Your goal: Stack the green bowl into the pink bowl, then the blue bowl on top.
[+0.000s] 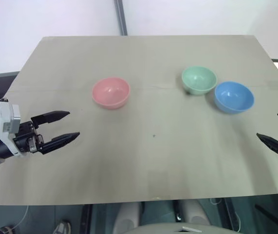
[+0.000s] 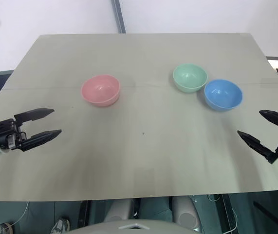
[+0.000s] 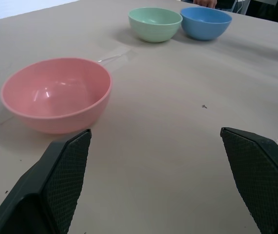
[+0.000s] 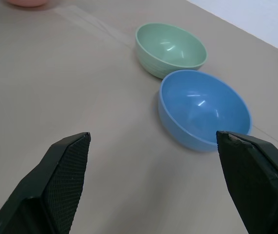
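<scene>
So far nothing is stacked: pink bowl (image 1: 111, 92) sitting alone mid-worktop (image 1: 143, 161), green bowl (image 1: 198, 80) and blue bowl (image 1: 233, 96) touching to its right. Left pincer (image 1: 61, 126) and right pincer (image 2: 264, 127) hovering agape, empty. Every step remaining.

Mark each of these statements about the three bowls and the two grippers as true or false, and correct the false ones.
1. The green bowl already sits inside the pink bowl. False: each stands alone on the table.
2. The blue bowl stands right beside the green bowl. True.
3. The left gripper holds the pink bowl. False: it is open and empty, short of that bowl.
4. The right gripper is open with nothing between its fingers. True.
5. All three bowls lie upside down. False: all stand upright, empty.
</scene>
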Tool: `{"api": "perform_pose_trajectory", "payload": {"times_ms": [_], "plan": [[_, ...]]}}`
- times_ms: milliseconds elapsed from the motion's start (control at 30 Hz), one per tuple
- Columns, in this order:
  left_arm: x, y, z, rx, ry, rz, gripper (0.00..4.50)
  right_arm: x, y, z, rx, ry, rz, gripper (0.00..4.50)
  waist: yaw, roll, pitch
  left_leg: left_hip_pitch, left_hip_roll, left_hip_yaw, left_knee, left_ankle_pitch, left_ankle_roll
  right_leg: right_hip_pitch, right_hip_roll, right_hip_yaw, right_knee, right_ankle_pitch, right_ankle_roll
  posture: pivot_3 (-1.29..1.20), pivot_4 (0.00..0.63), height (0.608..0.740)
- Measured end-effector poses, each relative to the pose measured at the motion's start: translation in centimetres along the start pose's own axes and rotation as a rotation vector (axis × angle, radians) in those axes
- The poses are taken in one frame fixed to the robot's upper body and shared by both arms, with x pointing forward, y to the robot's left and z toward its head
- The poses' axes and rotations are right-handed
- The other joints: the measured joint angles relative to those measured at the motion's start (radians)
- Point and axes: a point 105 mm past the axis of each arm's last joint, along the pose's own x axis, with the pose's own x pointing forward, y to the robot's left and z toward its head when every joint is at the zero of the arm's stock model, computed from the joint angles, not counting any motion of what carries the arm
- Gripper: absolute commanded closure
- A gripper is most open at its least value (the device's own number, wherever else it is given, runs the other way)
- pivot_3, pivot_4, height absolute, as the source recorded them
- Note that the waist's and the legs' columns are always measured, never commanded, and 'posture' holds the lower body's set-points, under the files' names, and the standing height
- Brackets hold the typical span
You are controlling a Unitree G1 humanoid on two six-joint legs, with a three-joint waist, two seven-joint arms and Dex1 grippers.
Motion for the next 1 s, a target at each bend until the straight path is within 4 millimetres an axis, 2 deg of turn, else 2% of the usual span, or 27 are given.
{"api": "perform_pose_trajectory", "payload": {"times_ms": [667, 833, 1000], "plan": [[0.6, 0.1, 0.3, -0.013, -0.021, 0.023, 0.0, 1.6, 0.6, 0.3, -0.002, -0.028, 0.021, 0.0, -0.001, 0.0, 0.0, 0.0, 0.0, 0.0, 0.0, 0.0, 0.0, 0.0, 0.0, 0.0, 0.0, 0.0, 0.0, 0.0, 0.15, 0.74], [1.2, 0.0, 0.4, -0.031, -0.003, 0.035, 0.0, 2.1, 0.8, 0.9, -0.017, -0.055, 0.037, 0.0, 0.0, 0.0, 0.0, 0.0, 0.0, 0.0, 0.0, 0.0, 0.0, 0.0, 0.0, 0.0, 0.0, 0.0, 0.0, 0.0, 0.15, 0.74], [2.4, 0.6, 0.1, 0.022, 0.068, 0.167, 0.0, 3.6, 1.7, 1.9, -0.02, -0.108, 0.096, 0.0, -0.001, 0.0, 0.0, 0.0, 0.0, -0.001, 0.0, 0.0, 0.0, 0.0, 0.0, 0.001, 0.001, 0.0, 0.0, 0.0, 0.15, 0.74]]}}
